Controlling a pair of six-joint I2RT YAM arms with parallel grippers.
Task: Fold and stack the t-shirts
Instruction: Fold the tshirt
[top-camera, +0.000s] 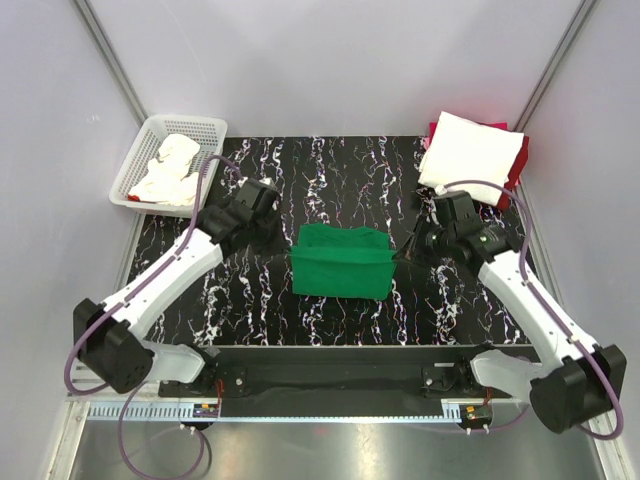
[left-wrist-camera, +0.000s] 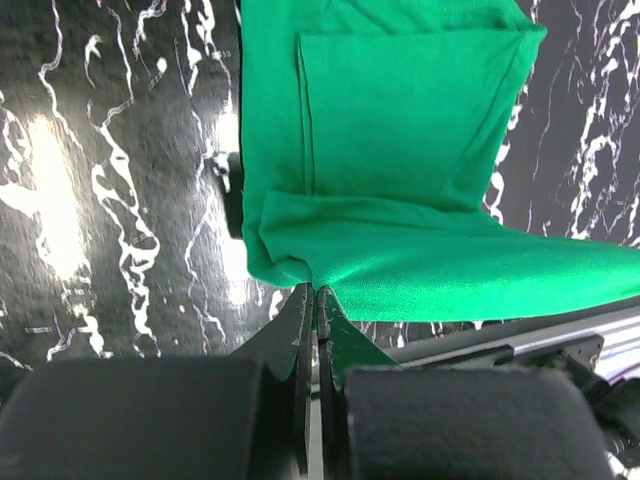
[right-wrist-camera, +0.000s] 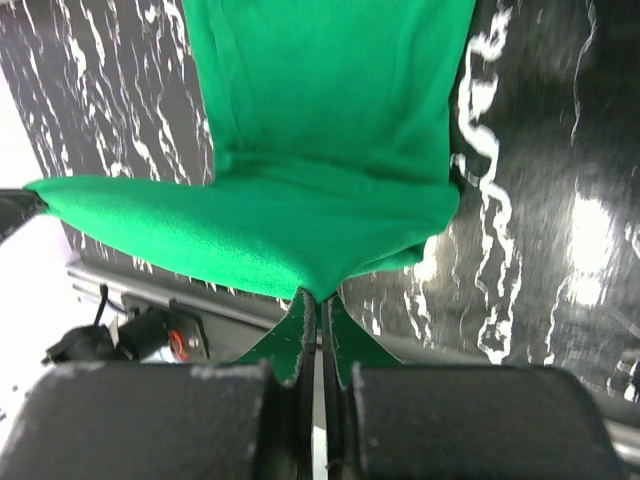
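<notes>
Top view: at the middle of the black, white-veined marble-pattern desk (top-camera: 250, 310), I hold the bright green soft-fabric t-shirt (top-camera: 340, 262), partly folded, with my left claw (top-camera: 288, 240) at its left edge and my right claw (top-camera: 402, 255) at its right edge. At the far right, a folded white t-shirt (top-camera: 468, 150) lies on a red t-shirt (top-camera: 522, 165). At the far left, a white plastic mesh basket (top-camera: 140, 160) holds crumpled white fabric (top-camera: 170, 170).

Left wrist view: my left claw (left-wrist-camera: 315, 292) is pinched tight on a raised corner of the green fabric (left-wrist-camera: 400, 150).

Right wrist view: my right claw (right-wrist-camera: 322, 297) is likewise clamped on the opposite raised corner (right-wrist-camera: 320, 120).
</notes>
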